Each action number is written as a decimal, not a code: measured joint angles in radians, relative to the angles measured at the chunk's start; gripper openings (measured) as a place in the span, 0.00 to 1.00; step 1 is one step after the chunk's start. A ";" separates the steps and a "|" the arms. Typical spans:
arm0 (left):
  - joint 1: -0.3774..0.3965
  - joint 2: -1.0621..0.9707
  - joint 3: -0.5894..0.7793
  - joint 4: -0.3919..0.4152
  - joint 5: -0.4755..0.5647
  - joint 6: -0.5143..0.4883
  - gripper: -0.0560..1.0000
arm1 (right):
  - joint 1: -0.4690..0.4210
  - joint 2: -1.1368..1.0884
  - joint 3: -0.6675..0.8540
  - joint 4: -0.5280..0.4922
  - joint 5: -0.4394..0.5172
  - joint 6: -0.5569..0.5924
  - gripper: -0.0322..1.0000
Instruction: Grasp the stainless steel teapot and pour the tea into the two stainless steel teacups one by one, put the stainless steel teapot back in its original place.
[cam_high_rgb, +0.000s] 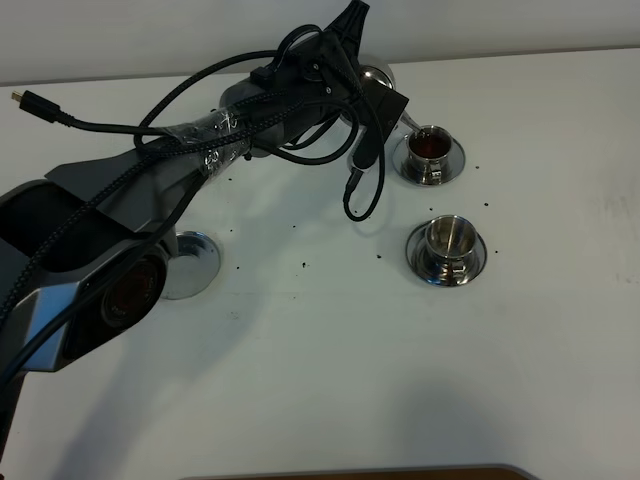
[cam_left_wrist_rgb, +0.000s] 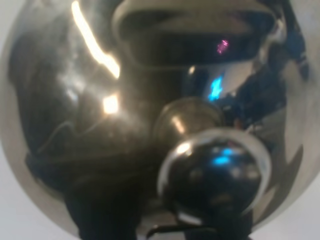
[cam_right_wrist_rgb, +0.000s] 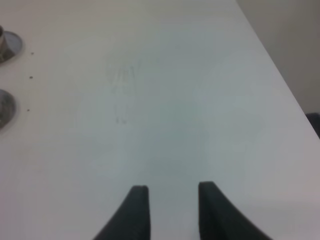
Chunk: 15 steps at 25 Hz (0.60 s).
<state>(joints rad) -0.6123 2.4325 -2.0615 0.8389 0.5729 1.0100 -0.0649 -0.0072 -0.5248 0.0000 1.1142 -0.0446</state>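
1 far cup (cam_high_rgb: 432, 146) w/ brown tea, near cup (cam_high_rgb: 449, 236) empty. Mirror-shiny teapot (cam_left_wrist_rgb: 75, 125) in L tool (cam_high_rgb: 362, 88); R tool (cam_right_wrist_rgb: 172, 192) ajar, empty.

Mirror-steel teapot (cam_left_wrist_rgb: 100, 125), glossy steel cups (cam_high_rgb: 432, 150), matt table (cam_high_rgb: 560, 350)

The left arm (cam_high_rgb: 200, 150) and its cables (cam_high_rgb: 360, 190) are covering most of the stainless steel teapot (cam_high_rgb: 377, 74) and hiding the left claw's hold. Close against that claw, the pot's surface is blurring. Well ahead of the right claw (cam_right_wrist_rgb: 172, 192), the picture's edge is cropping the two stainless steel teacups (cam_right_wrist_rgb: 7, 46).

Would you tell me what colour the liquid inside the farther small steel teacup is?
The liquid is dark reddish-brown, clearest in the exterior high view.
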 joint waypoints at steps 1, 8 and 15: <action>0.002 0.000 0.000 -0.014 0.003 0.000 0.29 | 0.000 0.000 0.000 0.000 0.000 0.000 0.27; 0.011 0.000 0.000 -0.100 0.037 -0.009 0.29 | 0.000 0.000 0.000 0.000 0.000 0.000 0.27; 0.012 -0.014 0.000 -0.222 0.118 -0.156 0.29 | 0.000 0.000 0.000 0.000 0.000 0.000 0.27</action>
<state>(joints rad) -0.6001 2.4187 -2.0615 0.6172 0.6907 0.8539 -0.0649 -0.0072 -0.5248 0.0000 1.1142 -0.0446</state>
